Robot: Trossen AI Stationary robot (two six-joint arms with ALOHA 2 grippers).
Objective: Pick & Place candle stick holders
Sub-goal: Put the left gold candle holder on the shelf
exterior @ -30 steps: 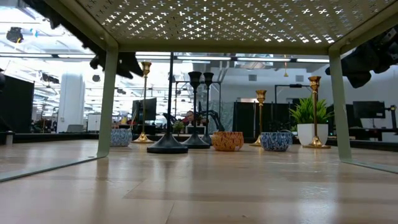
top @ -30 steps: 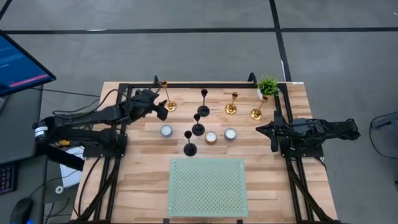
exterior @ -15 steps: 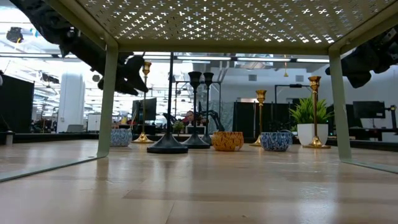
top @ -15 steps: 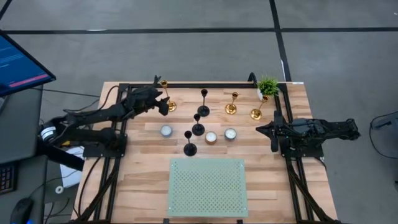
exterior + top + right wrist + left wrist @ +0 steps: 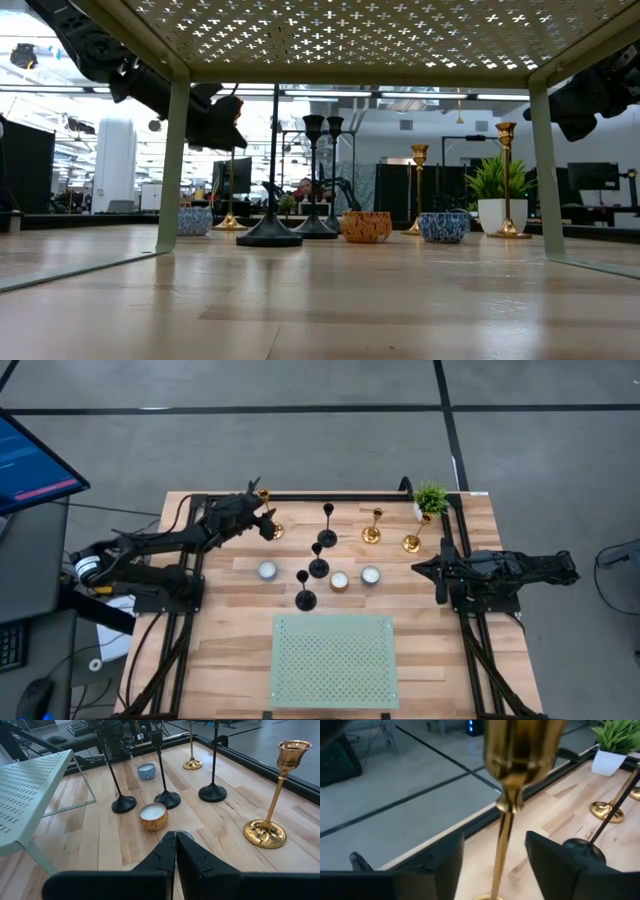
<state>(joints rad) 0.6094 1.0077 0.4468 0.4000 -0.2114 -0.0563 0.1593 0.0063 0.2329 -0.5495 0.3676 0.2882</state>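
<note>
Candle stick holders, high view: six stand on the far half of the table (image 5: 230, 650). The left gold holder (image 5: 270, 528) is near the far left corner, and the black holder (image 5: 327, 536) stands mid-table at the far side.
Candle cups, high view: three small cups with pale wax sit in a row: left cup (image 5: 267, 570), middle cup (image 5: 340, 580), right cup (image 5: 371, 574).
Potted plant, high view: plant (image 5: 430, 497) in a white pot at the far right corner.
Left gripper, high view: left gripper (image 5: 263, 520) is at the left gold holder's stem; a second ago it was farther toward the left edge.
Right gripper, high view: right gripper (image 5: 420, 569) waits at the right side, fingers pressed together, unmoved.
Low view: the left gripper (image 5: 228, 120) now covers the gold holder's cup, which showed clear of it before; green rack (image 5: 350, 35) overhead.
Left wrist view: gold stem (image 5: 502, 845) stands between the two spread fingers (image 5: 555, 865), with a gap on each side, not clamped.
Right wrist view: closed fingers (image 5: 176, 851) hold nothing; a gold holder (image 5: 270, 815) stands nearby.
</note>
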